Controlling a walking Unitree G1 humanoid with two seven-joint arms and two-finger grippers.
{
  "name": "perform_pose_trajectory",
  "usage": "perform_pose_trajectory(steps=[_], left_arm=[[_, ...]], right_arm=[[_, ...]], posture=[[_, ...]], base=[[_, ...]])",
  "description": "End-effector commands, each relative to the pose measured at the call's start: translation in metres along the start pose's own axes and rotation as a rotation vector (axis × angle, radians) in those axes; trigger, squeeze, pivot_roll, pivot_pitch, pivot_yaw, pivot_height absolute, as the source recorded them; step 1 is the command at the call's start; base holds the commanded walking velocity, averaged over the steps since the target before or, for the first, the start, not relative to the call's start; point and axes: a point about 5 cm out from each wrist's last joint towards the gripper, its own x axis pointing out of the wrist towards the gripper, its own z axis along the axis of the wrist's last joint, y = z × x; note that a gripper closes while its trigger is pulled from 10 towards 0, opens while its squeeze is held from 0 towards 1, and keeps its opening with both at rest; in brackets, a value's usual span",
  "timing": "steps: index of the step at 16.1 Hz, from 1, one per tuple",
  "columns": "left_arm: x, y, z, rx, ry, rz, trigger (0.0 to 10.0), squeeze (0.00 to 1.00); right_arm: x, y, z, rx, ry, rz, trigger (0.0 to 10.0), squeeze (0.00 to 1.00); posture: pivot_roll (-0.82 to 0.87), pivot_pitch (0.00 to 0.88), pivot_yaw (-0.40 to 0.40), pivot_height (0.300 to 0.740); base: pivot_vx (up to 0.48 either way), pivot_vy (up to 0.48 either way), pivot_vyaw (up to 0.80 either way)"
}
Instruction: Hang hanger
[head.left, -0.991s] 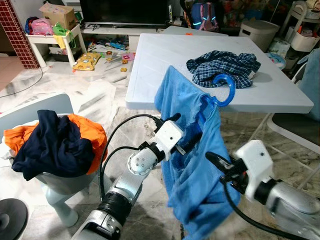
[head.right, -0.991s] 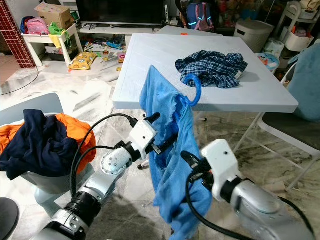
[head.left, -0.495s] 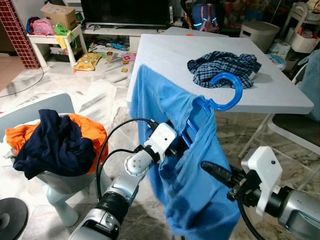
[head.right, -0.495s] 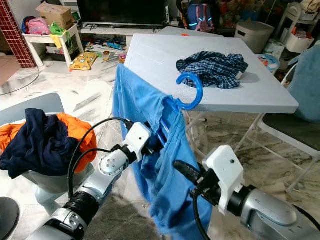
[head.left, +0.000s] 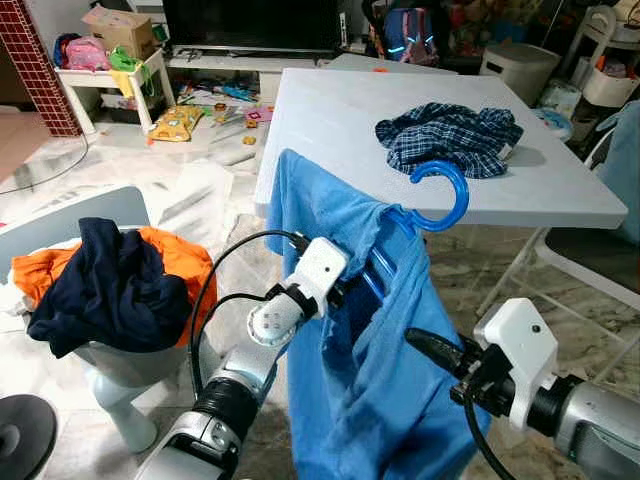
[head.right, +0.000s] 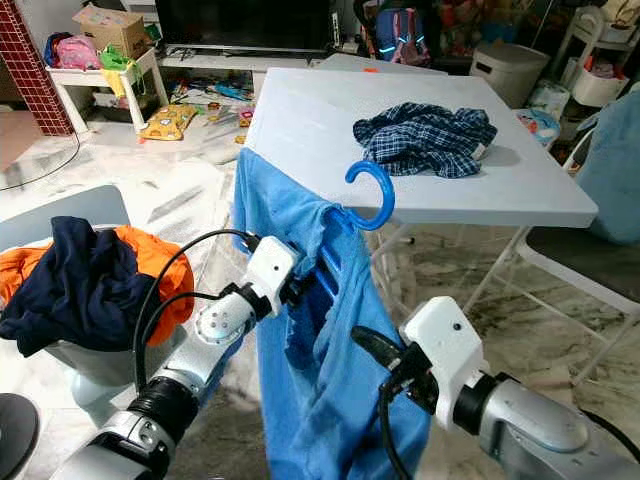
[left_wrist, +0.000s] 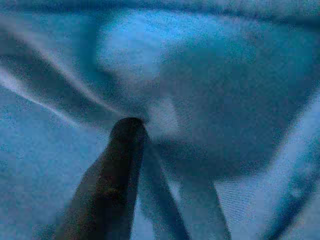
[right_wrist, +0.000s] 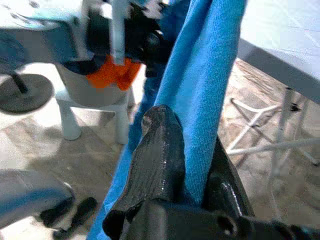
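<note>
A blue plastic hanger (head.left: 440, 195) is held up in front of the table, hook uppermost and curling right. A bright blue shirt (head.left: 370, 390) hangs from it in long folds. My left gripper (head.left: 348, 288) reaches in under the shirt's shoulder and is shut on the hanger's bar; the left wrist view has one black finger (left_wrist: 112, 175) against blue cloth. My right gripper (head.left: 425, 347) is lower, at the shirt's right edge. In the right wrist view its fingers (right_wrist: 157, 150) pinch a fold of the blue shirt (right_wrist: 205, 90).
A white folding table (head.left: 330, 110) stands just behind, with a crumpled plaid shirt (head.left: 450, 135) on it. A basket of navy and orange clothes (head.left: 105, 285) sits at my left. A grey chair (head.left: 590, 250) is at the right. Toys litter the floor beyond.
The hanger and shirt have swung left and away from the table edge, and the hook now stands more upright. My right gripper stays low at the shirt's right side.
</note>
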Motion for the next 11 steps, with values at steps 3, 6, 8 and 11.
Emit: perform_pose_trajectory(steps=[3,6,8,11], left_arm=[[0.0,0.01,-0.002,-0.008,0.029,0.059,0.0,0.0],[-0.004,0.027,-0.004,-0.03,0.051,0.143,0.0,0.0],[-0.003,0.036,-0.005,-0.042,0.074,0.179,0.0,0.0],[-0.004,0.048,-0.003,-0.039,0.075,0.253,0.0,0.0]], right_arm=[[0.0,-0.013,0.001,-0.041,0.012,-0.098,10.0,0.0],[0.0,-0.015,-0.007,-0.053,0.047,-0.12,10.0,0.0],[0.002,-0.017,-0.014,-0.081,0.077,-0.139,10.0,0.0],[-0.003,-0.019,-0.021,-0.12,0.114,-0.136,10.0,0.0]], posture=[[-0.05,0.0,-0.048,0.74],[-0.05,0.0,-0.04,0.74],[-0.04,0.0,-0.034,0.74],[-0.04,0.0,-0.03,0.74]], base=[[0.0,0.0,0.0],[0.0,0.0,0.0],[0.0,0.0,0.0],[0.0,0.0,0.0]])
